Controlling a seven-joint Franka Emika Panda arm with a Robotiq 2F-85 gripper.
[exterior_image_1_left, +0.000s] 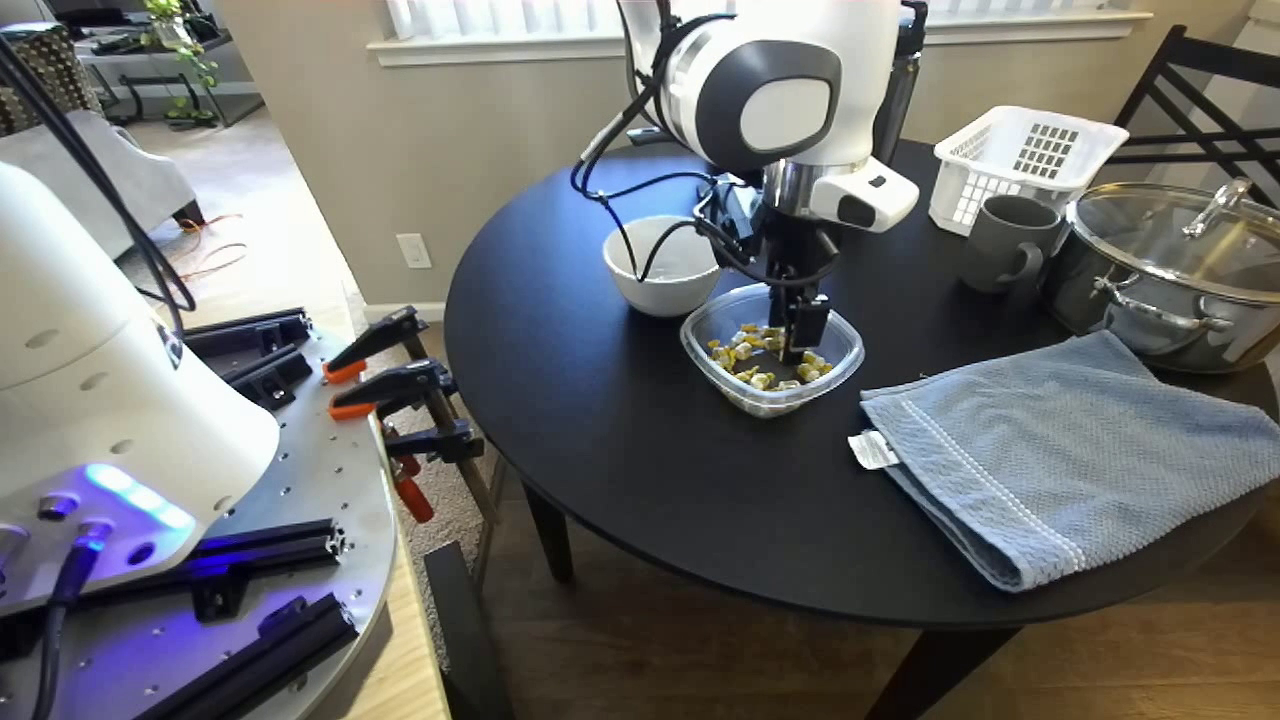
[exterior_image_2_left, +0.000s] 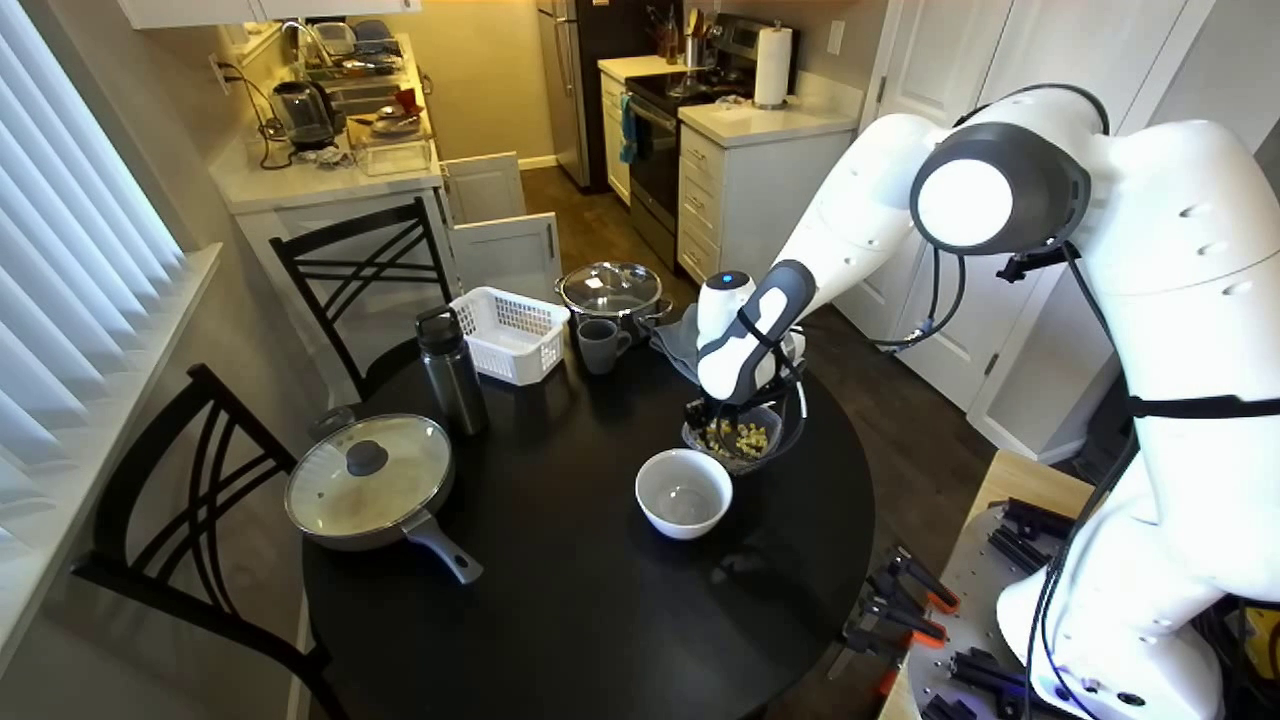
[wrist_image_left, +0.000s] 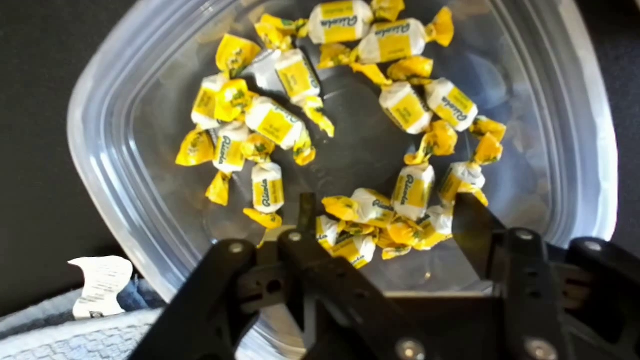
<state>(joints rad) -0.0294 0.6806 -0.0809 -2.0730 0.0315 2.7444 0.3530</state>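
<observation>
My gripper (wrist_image_left: 385, 204) points down into a clear plastic container (wrist_image_left: 95, 150), its jaws standing apart. Yellow-and-white wrapped candies (wrist_image_left: 411, 190) lie scattered across the container's bottom, and several sit in the gap between the fingers (wrist_image_left: 472, 235). Whether either finger touches a candy I cannot tell. In an exterior view the gripper (exterior_image_1_left: 797, 345) reaches below the rim of the container (exterior_image_1_left: 705, 365), with candies (exterior_image_1_left: 760, 380) around its tips. A white bowl (exterior_image_1_left: 655, 292) stands right beside the container. In an exterior view the arm partly covers the container, with candies (exterior_image_2_left: 738, 440) visible inside.
A folded blue towel (exterior_image_1_left: 1080, 450) lies near the container. Beyond are a grey mug (exterior_image_1_left: 1003, 245), a lidded pot (exterior_image_1_left: 1160, 310) and a white basket (exterior_image_1_left: 975, 190). A lidded pan (exterior_image_2_left: 370, 490) and a steel bottle (exterior_image_2_left: 457, 380) stand on the same round black table (exterior_image_2_left: 560, 620).
</observation>
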